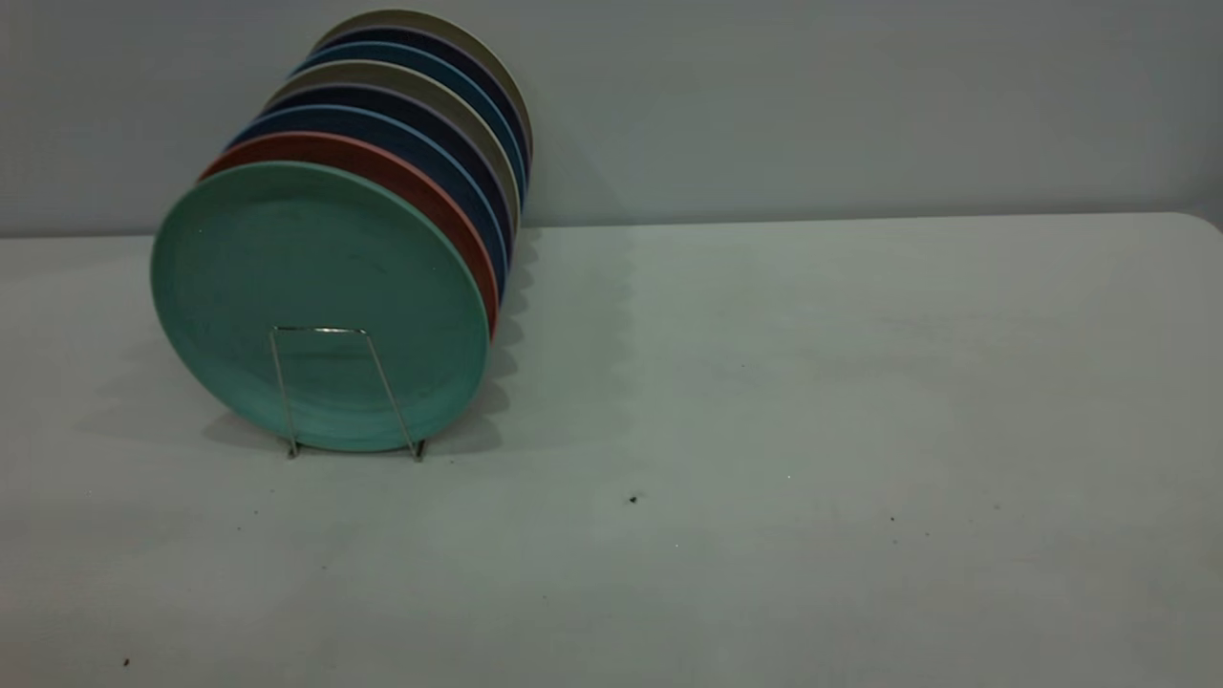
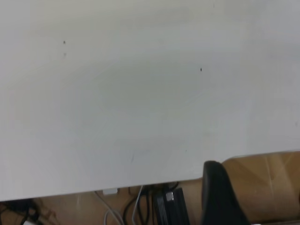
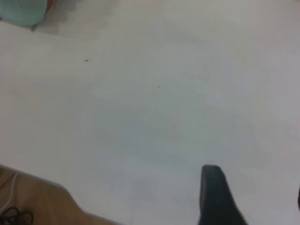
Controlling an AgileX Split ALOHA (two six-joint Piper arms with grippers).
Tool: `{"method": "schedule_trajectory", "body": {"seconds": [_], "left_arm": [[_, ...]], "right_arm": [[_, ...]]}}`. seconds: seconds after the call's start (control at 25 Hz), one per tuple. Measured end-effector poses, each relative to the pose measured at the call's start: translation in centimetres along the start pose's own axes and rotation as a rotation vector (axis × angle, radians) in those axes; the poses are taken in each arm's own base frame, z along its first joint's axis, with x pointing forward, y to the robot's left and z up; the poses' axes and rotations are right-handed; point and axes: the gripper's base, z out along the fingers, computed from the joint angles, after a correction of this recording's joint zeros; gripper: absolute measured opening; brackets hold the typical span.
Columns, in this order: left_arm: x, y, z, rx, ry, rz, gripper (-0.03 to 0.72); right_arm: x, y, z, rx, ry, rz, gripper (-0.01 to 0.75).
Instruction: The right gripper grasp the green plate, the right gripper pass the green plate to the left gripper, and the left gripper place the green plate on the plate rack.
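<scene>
Both end effectors hang above the table.

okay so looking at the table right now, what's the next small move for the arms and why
Probably none beyond staying parked: the green plate already stands upright at the front of the plate rack, ahead of the salmon plate. Neither arm appears in the exterior view.

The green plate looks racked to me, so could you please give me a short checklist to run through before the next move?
1. Green plate stands upright in the front slot of the plate rack: ok.
2. It sits beside the salmon-pink plate behind it: ok.
3. No gripper near the rack in the exterior view: ok.
4. Left gripper: one finger shows at the table edge, holding nothing visible; open or shut: cannot tell.
5. Right gripper: one finger shows over bare table; open or shut: cannot tell.
</scene>
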Motion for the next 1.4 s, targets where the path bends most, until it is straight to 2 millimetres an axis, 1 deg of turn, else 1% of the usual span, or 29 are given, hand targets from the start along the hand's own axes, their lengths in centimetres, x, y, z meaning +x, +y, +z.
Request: {"method": "schedule_trajectory", "body": {"seconds": [0.28,0.64,0.84,0.96,1.08,1.4], "left_arm": [[0.9,-0.1,-0.7,0.018,-0.075,-0.006,0.437],[1.0,-0.1,-0.8,0.018,-0.084,-0.007,0.437],[1.2,0.0,-1.0,-0.047,-0.097,-0.077,0.437],[1.9,-0.1,-1.5,-0.075,-0.157,-0.107,0.437],[2.6,-0.1,-1.9,-0.079,-0.211,-0.111,0.437],[2.7,-0.2,-2.0,-0.079,-0.215,-0.111,0.437]], "right_arm": [[0.0,0.0,0.0,0.005,0.000,0.001,0.430],[0.0,0.0,0.0,0.006,0.001,0.002,0.430],[0.0,0.0,0.1,0.064,0.001,0.038,0.430],[-0.1,0.0,0.1,0.083,0.001,0.049,0.430],[-0.1,0.0,0.1,0.083,0.001,0.050,0.430],[-0.1,0.0,0.1,0.083,0.001,0.052,0.430]]}}
